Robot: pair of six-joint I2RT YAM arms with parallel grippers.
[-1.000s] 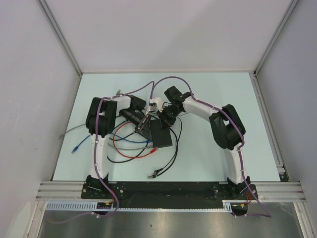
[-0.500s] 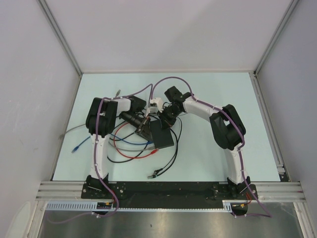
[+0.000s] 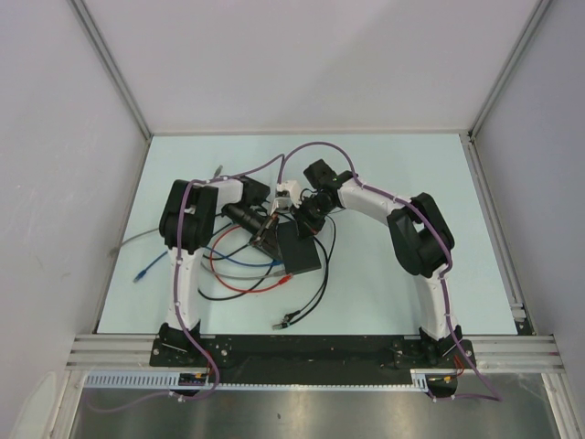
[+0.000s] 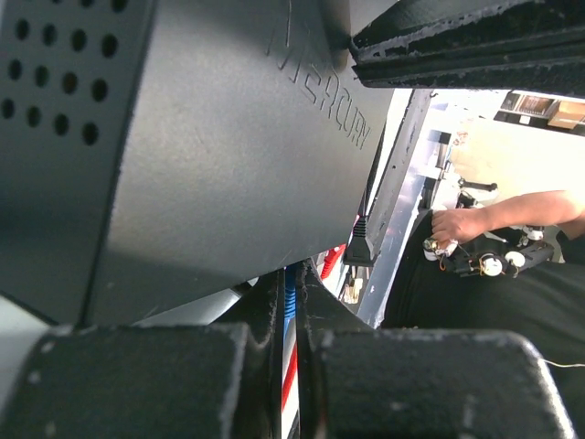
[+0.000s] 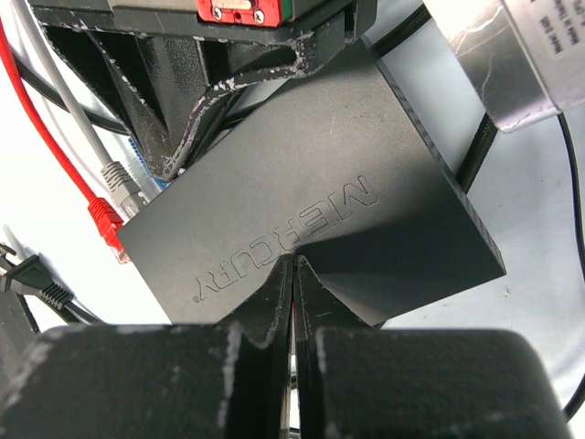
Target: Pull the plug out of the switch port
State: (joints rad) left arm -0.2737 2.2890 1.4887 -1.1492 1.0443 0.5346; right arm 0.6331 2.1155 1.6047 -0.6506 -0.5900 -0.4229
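The switch point(image 3: 300, 249), a flat matte black box lettered MERCURY, lies at the table's middle. It fills the left wrist view point(image 4: 210, 165) and the right wrist view point(image 5: 320, 210). My left gripper point(image 3: 266, 236) is at its left edge, its jaws closed on a blue plug point(image 4: 290, 293) right at the switch's edge point(image 4: 291, 306). My right gripper point(image 3: 304, 219) is shut and empty, its tips resting on the switch's top face point(image 5: 294, 274). A red plug point(image 5: 105, 222) and a grey plug point(image 5: 119, 176) sit by the same edge.
Red cable point(image 3: 228, 279), blue cable point(image 3: 239, 259) and black cable point(image 3: 315, 283) loop on the table left of and in front of the switch. A loose blue plug point(image 3: 139, 273) lies at the far left by a grey cable point(image 3: 137, 240). White walls enclose the table.
Both grippers have shifted only very slightly at the switch. The switch and the red and grey plugs at its edge have shifted slightly to the right.
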